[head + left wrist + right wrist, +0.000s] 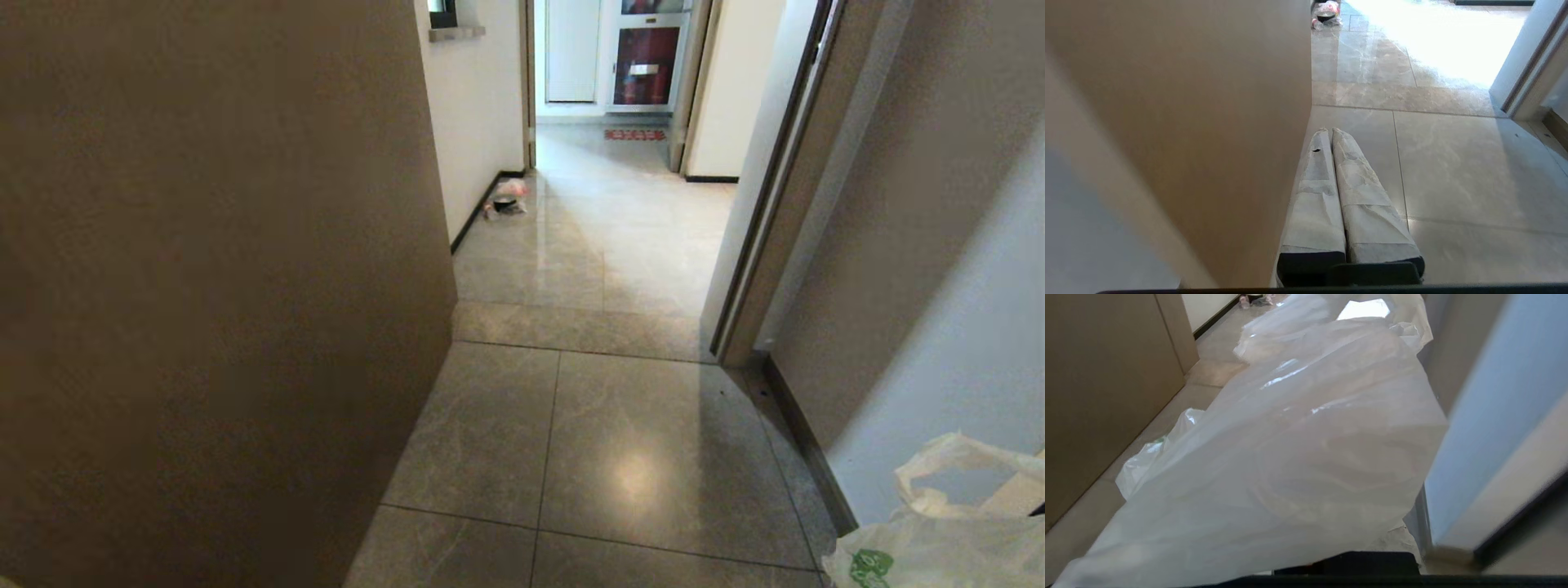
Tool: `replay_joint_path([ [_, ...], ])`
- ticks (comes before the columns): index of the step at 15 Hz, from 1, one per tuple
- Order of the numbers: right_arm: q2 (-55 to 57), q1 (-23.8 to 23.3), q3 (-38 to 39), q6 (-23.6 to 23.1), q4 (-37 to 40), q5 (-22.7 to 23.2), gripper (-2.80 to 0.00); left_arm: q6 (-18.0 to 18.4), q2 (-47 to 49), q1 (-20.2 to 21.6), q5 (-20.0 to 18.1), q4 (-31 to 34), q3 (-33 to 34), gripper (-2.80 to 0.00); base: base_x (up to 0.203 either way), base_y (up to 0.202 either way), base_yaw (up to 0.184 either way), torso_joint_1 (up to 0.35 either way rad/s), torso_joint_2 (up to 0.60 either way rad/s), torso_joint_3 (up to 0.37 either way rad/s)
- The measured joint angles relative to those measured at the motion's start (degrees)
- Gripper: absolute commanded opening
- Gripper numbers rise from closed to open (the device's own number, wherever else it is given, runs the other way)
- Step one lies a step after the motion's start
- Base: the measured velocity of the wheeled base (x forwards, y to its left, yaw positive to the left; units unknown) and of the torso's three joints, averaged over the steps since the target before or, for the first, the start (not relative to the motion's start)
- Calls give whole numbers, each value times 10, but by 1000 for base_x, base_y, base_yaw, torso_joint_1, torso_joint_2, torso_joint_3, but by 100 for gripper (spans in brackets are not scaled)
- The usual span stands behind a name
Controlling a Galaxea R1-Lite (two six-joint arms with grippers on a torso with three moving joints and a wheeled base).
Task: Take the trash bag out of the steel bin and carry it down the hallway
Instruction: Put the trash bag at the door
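In the lower right corner of the head view, the trash bag is seen, thin white plastic with a green printed mark and a loop handle raised above it. In the right wrist view the same bag is draped directly over and ahead of the right pincer, whose fingers are hidden beneath the film; they are taken to be pressed together, and the bag is judged to be pinched there, though the grip itself cannot be seen. The bag's long axis is stretched away from that pincer toward the far passage, so it is the right arm that is nearest to it. The left pincer is shown at the lower centre of the left wrist view with its wrapped fingers pressed together on nothing, just beside a brown wall panel. The steel bin is not visible in any view. Farther off, the hallway of grey marbled tiles is laid out through an open doorway, with a small heap of litter against the dark skirting at the upper middle. The coming move is judged to be a straight carry forward along that passage.
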Motion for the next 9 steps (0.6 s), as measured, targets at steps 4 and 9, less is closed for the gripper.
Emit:
replay_joint_path([
  [4,0,0,0,0,0,0,-280,0,0,0,0,0,0,-280,196,0,0,2,4,1],
  [9,0,0,0,-2,0,1,-280,0,0,0,0,0,0,-280,193,0,0,1,1,2],
])
